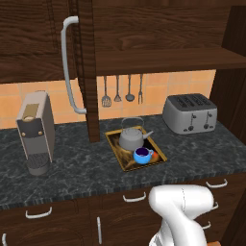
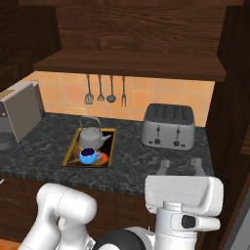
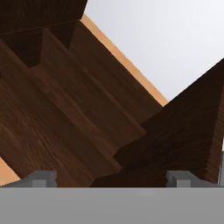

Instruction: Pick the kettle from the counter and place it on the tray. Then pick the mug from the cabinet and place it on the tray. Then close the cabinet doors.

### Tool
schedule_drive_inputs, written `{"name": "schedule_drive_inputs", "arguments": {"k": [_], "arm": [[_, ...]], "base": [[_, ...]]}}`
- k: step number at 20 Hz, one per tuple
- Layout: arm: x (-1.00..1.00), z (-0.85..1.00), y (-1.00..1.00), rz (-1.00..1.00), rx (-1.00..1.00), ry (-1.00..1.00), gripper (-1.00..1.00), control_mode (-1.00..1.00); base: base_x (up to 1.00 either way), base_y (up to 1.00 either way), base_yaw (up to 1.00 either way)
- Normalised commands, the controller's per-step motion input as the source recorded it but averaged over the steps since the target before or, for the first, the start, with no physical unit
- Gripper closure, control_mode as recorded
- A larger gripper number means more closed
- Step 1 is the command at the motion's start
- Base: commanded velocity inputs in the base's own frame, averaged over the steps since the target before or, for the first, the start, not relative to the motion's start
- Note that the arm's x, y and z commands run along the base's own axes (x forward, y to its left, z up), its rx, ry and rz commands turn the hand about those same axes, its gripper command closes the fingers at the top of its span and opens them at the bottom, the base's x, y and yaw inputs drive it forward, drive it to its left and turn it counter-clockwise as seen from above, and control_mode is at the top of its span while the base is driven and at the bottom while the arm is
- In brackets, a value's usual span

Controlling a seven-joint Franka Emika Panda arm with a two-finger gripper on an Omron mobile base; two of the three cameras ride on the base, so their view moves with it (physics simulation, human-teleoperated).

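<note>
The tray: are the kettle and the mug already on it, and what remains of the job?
Both look done: the kettle and the blue mug sit on the tray. The gripper is open and holds nothing, raised near the toaster. Left: the cabinet doors. The left door stands open, edge-on over the counter, and the shelf is exposed.

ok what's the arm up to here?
Kettle and mug both sit on the tray on the counter, so only the doors are left. The left door stands open, edge-on to the camera. The gripper is open and empty, raised by the toaster, its camera looking up at cabinet wood.
</note>
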Motion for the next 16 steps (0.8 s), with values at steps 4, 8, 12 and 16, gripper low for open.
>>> {"name": "schedule_drive_inputs", "arguments": {"k": [4,8,12,16], "arm": [[-0.35,0.23,-0.46,-0.06,0.0,-0.05,-1.0,-1.0],[-0.36,0.16,-0.44,-0.03,0.0,0.0,-1.0,-1.0],[-0.21,0.08,-0.43,-0.01,0.0,0.0,-1.0,-1.0],[-0.01,0.0,-0.33,0.0,0.0,0.03,-1.0,-1.0]], "base": [[0.0,0.0,0.0],[0.0,0.0,0.0],[0.0,0.0,0.0],[0.0,0.0,0.0]]}}
